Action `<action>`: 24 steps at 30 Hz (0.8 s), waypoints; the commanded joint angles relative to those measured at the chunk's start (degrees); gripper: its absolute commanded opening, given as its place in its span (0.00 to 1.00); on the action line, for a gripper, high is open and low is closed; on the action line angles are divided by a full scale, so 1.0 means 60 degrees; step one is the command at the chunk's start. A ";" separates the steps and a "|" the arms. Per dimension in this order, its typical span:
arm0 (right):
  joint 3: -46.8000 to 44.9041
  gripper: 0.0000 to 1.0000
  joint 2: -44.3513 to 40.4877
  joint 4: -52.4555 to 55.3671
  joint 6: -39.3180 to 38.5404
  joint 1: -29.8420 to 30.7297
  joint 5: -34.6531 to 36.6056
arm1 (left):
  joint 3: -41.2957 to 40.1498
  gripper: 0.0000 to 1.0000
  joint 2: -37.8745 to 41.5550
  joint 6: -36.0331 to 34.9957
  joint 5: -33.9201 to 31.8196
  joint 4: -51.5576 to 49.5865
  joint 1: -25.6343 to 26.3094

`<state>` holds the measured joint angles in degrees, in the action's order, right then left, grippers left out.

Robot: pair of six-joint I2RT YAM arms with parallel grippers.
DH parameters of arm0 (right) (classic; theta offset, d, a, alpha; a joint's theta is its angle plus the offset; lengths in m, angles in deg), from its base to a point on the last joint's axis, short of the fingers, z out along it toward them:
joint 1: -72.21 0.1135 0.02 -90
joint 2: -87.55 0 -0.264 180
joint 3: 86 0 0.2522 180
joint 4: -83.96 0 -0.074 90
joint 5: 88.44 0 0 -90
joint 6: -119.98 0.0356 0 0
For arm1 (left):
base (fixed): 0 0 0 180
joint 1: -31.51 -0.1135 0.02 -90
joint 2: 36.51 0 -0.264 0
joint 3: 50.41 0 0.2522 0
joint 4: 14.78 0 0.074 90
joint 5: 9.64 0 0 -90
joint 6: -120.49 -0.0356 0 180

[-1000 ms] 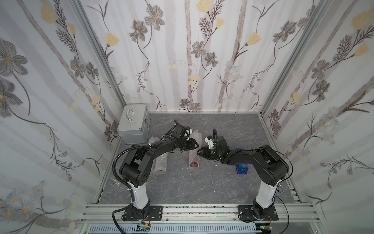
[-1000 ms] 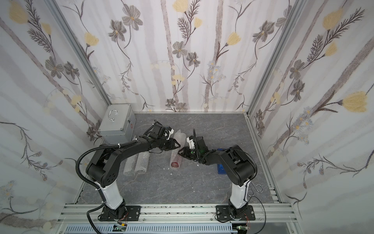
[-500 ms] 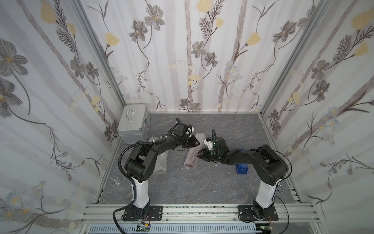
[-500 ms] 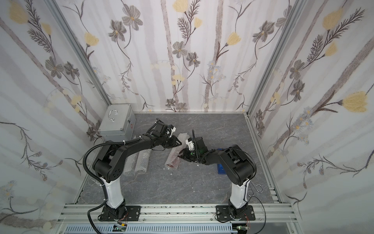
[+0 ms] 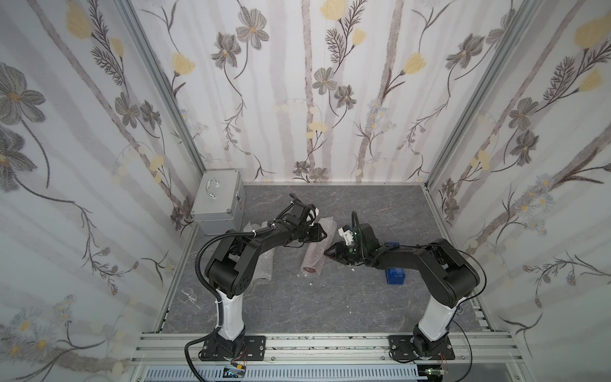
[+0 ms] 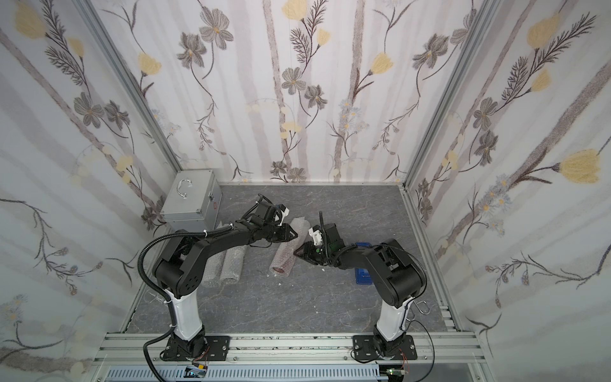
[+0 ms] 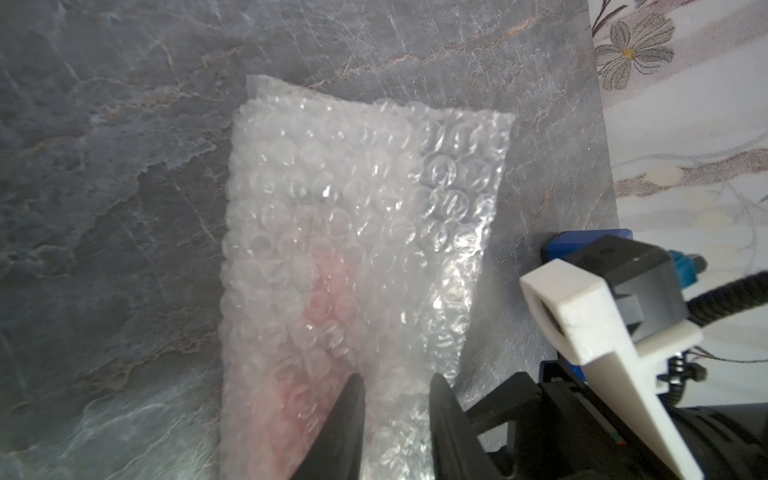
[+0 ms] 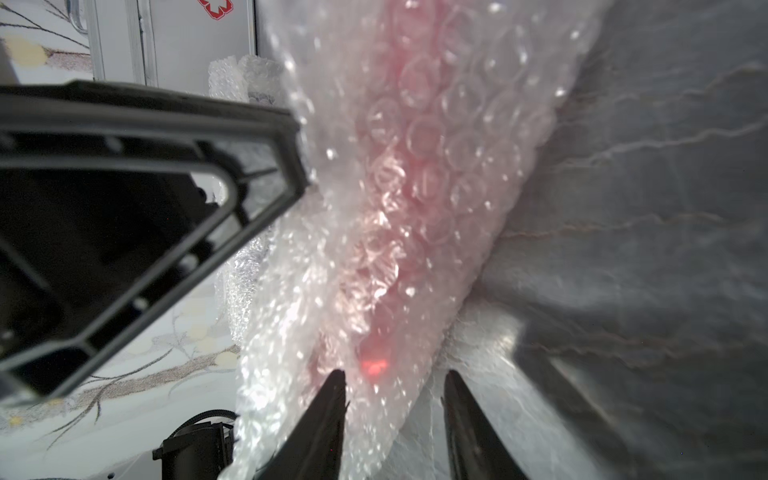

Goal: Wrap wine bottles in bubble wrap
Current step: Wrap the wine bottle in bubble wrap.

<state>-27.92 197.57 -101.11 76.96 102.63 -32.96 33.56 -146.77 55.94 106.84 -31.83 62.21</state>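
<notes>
Grey tabletop (image 5: 330,297) | wrapped bottle (image 5: 314,261) between left claw (image 5: 322,235) and right claw (image 5: 329,253)

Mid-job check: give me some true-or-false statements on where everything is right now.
1. The middle roll shows pink-red through its wrap. True.
2. The case stands in the front right corner. False: it stands in the back left corner.
3. Left of the middle roll lie two other rolls. True.
4. The dispenser sits on the case. False: it lies on the table, on the right.
5. The left gripper and right gripper are both at the middle roll. True.
</notes>
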 commanded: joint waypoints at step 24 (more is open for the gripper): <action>0.0757 0.08 0.0297 -0.0124 0.0633 0.0449 0.0489 | -0.0262 0.31 0.0135 -0.0247 -0.0754 -0.0536 0.0250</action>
<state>-23.18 198.47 -101.74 81.35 105.51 -32.05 32.45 -145.94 54.48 103.49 -30.65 63.67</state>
